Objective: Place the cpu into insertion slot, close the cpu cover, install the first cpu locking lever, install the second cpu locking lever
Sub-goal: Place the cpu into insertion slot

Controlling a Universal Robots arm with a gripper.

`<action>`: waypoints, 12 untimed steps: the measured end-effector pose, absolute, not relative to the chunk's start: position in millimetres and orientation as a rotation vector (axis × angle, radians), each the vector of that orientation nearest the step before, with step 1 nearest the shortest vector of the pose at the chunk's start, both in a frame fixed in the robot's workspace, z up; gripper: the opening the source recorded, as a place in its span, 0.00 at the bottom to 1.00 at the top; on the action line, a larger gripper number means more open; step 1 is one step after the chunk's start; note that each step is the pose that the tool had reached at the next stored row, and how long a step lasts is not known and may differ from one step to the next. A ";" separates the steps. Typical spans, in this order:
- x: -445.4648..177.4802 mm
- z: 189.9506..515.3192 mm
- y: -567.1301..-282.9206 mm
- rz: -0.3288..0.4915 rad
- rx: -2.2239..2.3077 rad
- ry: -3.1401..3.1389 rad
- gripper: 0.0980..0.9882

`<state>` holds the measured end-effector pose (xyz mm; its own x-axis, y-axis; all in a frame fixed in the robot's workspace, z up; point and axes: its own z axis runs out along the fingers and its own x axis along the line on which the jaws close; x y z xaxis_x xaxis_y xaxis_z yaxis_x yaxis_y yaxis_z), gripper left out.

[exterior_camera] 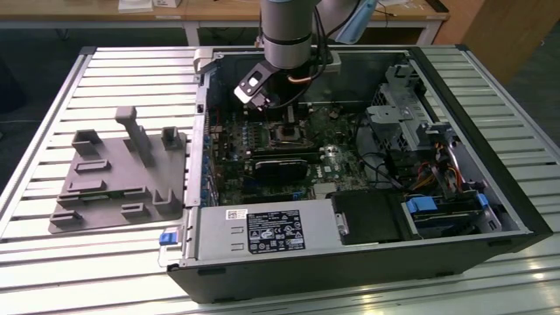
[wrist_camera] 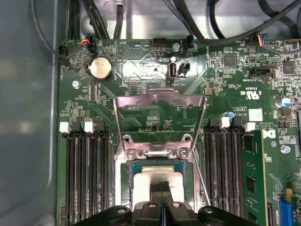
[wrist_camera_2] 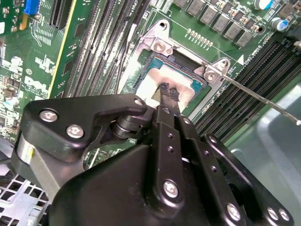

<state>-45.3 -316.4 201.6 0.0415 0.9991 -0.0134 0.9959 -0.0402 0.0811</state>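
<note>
Gripper [wrist_camera: 162, 187]: fingertips pinched narrow, set on the cpu's top; we read them as touching it.
Cpu [wrist_camera: 146, 181]: flat in the insertion slot [wrist_camera: 141, 166], beige face up. It is square, so we find no long axis; its edges run parallel to the memory slots [wrist_camera: 87, 179].
Cpu cover [wrist_camera: 160, 94]: swung open, hinged at the slot's edge.
Around: memory slots flank both sides.
Views: second wrist view gives a thin lever rod [wrist_camera_2: 263, 101]; exterior view gives the open case [exterior_camera: 350, 262] and a grey fixture [exterior_camera: 105, 190] at the exterior view's left.
</note>
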 end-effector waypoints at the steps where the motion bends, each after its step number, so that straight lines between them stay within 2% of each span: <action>1: -45.4 201.4 -316.4 0.073 2.218 2.128 0.00; 12: -45.5 198.5 -316.4 0.073 2.223 2.124 0.00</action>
